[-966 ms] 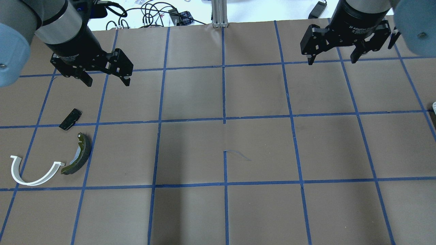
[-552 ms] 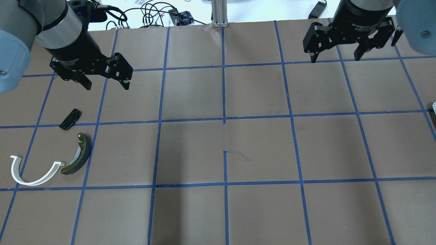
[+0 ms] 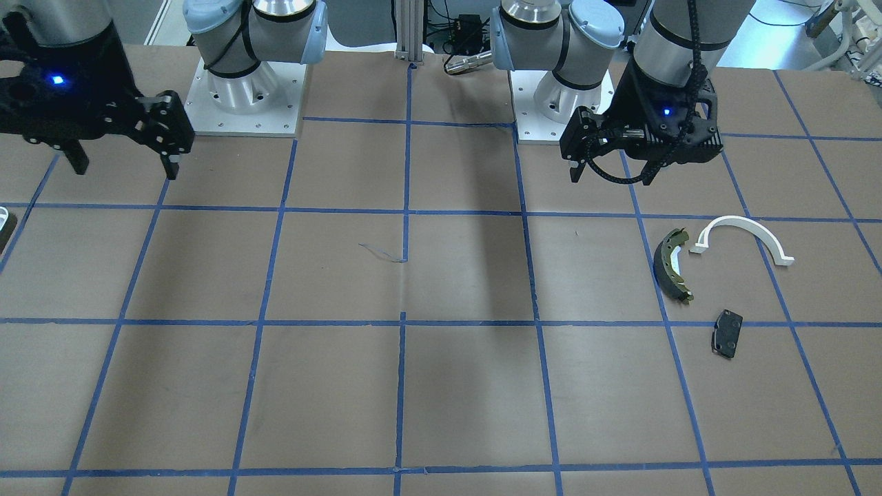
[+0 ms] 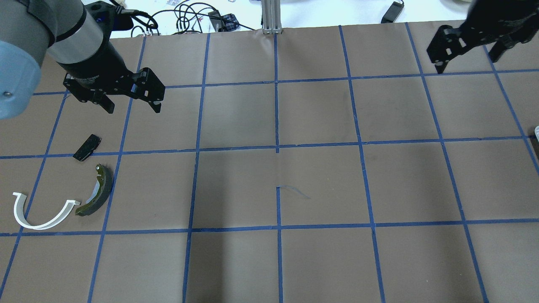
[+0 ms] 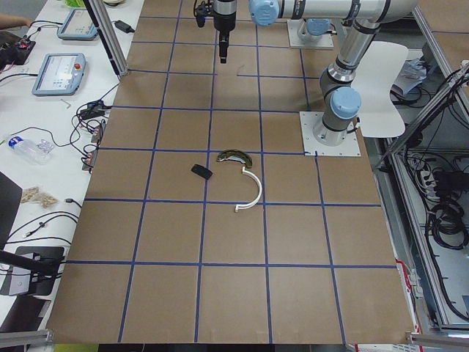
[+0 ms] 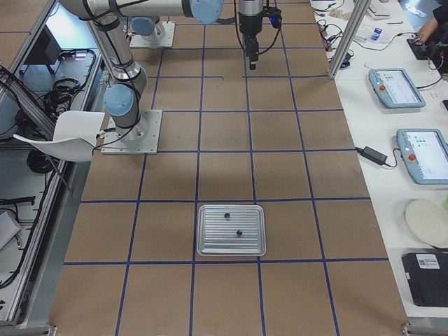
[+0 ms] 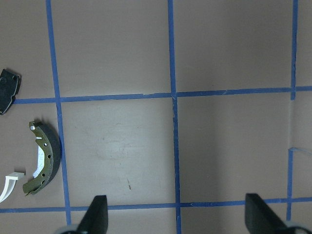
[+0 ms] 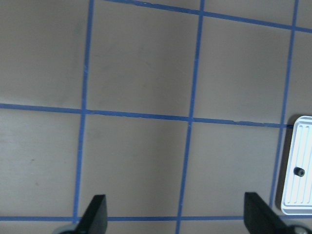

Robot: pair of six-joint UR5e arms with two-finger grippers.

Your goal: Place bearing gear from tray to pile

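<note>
The pile lies at the table's left: an olive brake shoe [image 4: 105, 187], a white half-ring arc [image 4: 20, 212] and a flat black pad [image 4: 87, 147]. It also shows in the front view as shoe [image 3: 670, 265], arc [image 3: 747, 227] and pad [image 3: 727, 333]. My left gripper [image 4: 133, 107] hangs open and empty above the table, beyond the pile. The silver ribbed tray [image 6: 210, 241] holds two small dark bearing gears [image 6: 226, 215]. One gear [image 8: 298, 171] shows in the right wrist view. My right gripper [image 4: 467, 63] is open and empty at the far right, apart from the tray.
The brown table is marked with blue tape squares. Cables and a metal post [image 4: 271, 17] lie past its far edge. Only a sliver of the tray [image 4: 537, 131] shows at the overhead view's right edge. Both arm bases [image 3: 241, 96] stand at the robot's side.
My right gripper has moved to the right and farther away, towards the table's far right corner. My left gripper has barely shifted. The pile parts have not moved.
</note>
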